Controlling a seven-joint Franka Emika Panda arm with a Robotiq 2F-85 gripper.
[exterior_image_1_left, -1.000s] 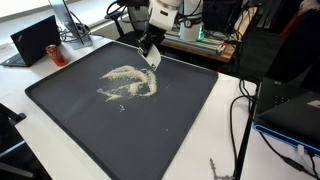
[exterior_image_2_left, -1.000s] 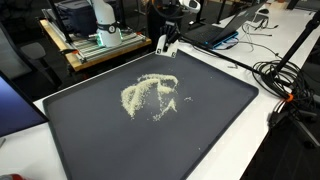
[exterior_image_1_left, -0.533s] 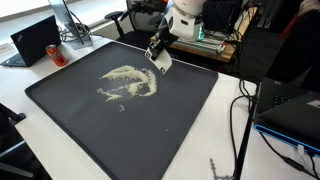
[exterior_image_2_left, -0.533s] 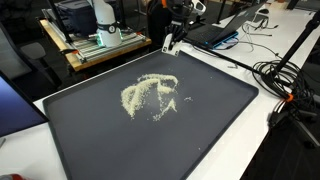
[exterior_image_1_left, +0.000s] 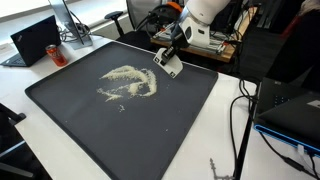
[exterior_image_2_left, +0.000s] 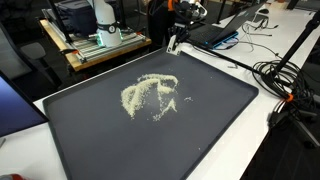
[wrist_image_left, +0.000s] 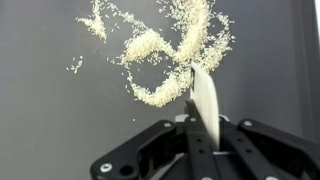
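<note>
Above the far edge of the dark tray (exterior_image_1_left: 70, 115), at the upper middle of an exterior view, the hand (exterior_image_1_left: 166, 54) hangs clear of the surface, its fingers pressed together on a thin white card (exterior_image_1_left: 169, 65); the wrist view shows this card edge-on, pinched upright and pointing down at the tray; the card's lower edge touches nothing. Pale grains (exterior_image_1_left: 128, 82), perhaps rice or oat flakes since the views are too coarse to tell, lie at the centre of the tray, near the card but apart from it. As a judgement, the work on them is only partly done; they form a loose swirl with curved streaks, and stray flecks sit around its lower left side, so they are not drawn into one heap. All that can be seen of them lies inside the rim, and none shows on the white table (exterior_image_1_left: 228, 115). The tray holds nothing but the grains. A laptop (exterior_image_1_left: 35, 40) stands at the upper left, well apart.
</note>
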